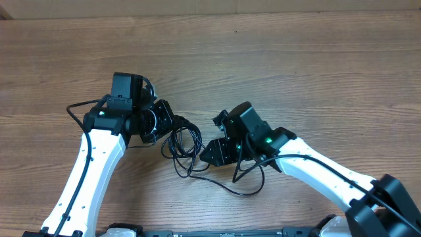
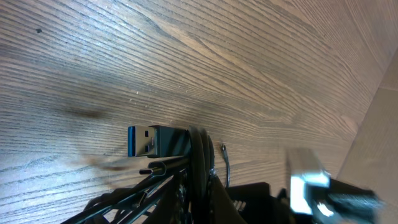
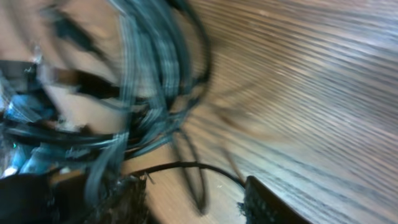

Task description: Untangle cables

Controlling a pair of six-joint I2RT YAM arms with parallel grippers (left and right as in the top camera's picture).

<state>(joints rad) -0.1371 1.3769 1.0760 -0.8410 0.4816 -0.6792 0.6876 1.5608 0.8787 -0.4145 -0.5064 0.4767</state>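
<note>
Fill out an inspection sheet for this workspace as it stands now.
Surface: wood-grain table.
Job's things: thin black cables tangled in a bunch between the grippers; one loop trails toward the near edge; a blue-tongued USB plug shows.
Clutter: nothing seen.
Grippers: left gripper at the bunch's left edge, right gripper at its right; left jaws shut, right jaws about half open.
Cables: thicker black arm cables run along both arms.
Surroundings: pale strip beyond the table's far edge.

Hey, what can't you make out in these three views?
Overhead: thin black cables too tangled and fine to count.
Overhead: left gripper and right gripper hide their own jaws.
Right wrist: motion blur smears everything.
Left wrist: blue-tongued metal USB plug; its cord vanishes among others.
</note>
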